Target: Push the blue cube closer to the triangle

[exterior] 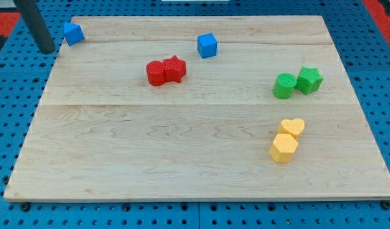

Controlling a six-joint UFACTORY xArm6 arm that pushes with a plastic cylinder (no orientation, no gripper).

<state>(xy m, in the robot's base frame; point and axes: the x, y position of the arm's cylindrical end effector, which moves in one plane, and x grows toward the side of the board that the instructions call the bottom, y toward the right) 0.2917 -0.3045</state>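
Note:
The blue cube (207, 45) sits near the view's top, a little right of the middle of the wooden board (182, 159). A blue triangle-like block (73, 32) lies at the board's top left corner, far to the cube's left. My tip (47, 50) is at the view's top left, just left of and slightly below the blue triangle, at or just past the board's left edge. A small gap separates it from the triangle. It is far from the cube.
Two red blocks (165, 71) touch each other left of and below the cube. Two green blocks (297, 83) sit together at the right. A yellow heart (292, 127) and a yellow hexagon (284, 147) touch at the lower right. Blue pegboard (16, 127) surrounds the board.

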